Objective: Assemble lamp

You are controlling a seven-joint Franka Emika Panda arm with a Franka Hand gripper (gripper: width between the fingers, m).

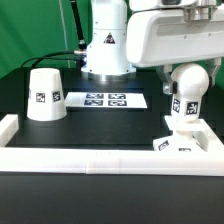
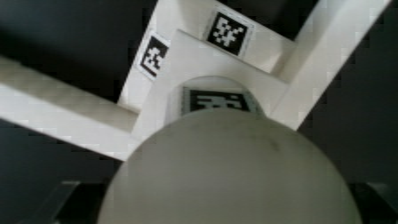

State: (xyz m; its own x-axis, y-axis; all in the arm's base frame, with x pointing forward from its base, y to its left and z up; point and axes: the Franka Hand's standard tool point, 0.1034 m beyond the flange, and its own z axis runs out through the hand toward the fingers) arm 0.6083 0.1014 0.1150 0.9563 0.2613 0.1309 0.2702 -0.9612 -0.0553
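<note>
The round-headed bulb (image 1: 187, 92) stands with its stem on the flat square base (image 1: 182, 142), at the exterior view's right, next to the front rail. My gripper (image 1: 189, 72) is over the bulb's head, with the jaws closed on either side of it, so it is holding the bulb. In the wrist view the bulb (image 2: 222, 160) fills the middle, the tagged base (image 2: 214, 40) lies beyond it, and a dark fingertip (image 2: 64, 200) shows at the edge. The cone shade (image 1: 45, 95) stands alone at the exterior view's left.
White border rails run along the front (image 1: 100, 160) and down the left side (image 1: 8, 125). The marker board (image 1: 105, 99) lies flat in the middle. The arm's base (image 1: 105, 45) stands behind it. A rail also crosses the wrist view (image 2: 54, 100).
</note>
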